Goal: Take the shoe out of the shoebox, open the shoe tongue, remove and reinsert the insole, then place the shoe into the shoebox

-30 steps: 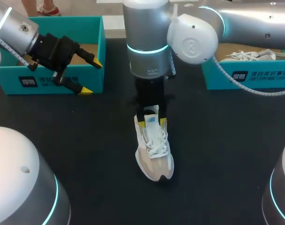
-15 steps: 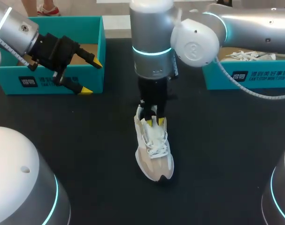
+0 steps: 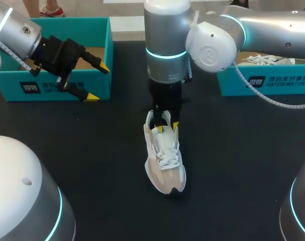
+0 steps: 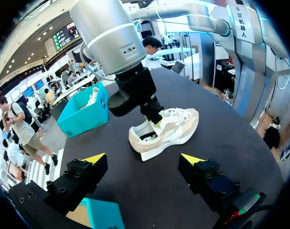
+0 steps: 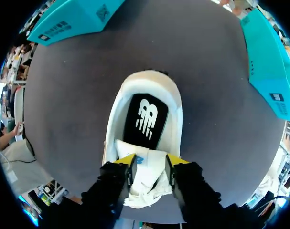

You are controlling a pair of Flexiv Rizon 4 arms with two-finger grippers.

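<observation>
Shoe (image 3: 165,163): our right gripper (image 5: 149,161) has lowered and is parting its fingers at the tongue (image 5: 144,172), already at work on it; left gripper (image 4: 144,160) idle, fingers apart.

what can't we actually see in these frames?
- Head view: the right arm covers the heel and opening of the shoe.
- Right wrist view: the right hand, on the tongue, hides the shoe's front; the tongue covers the front of the insole.
- Head view: the left hand blocks part of the left shoebox; the right shoebox is mostly behind the right arm.
</observation>
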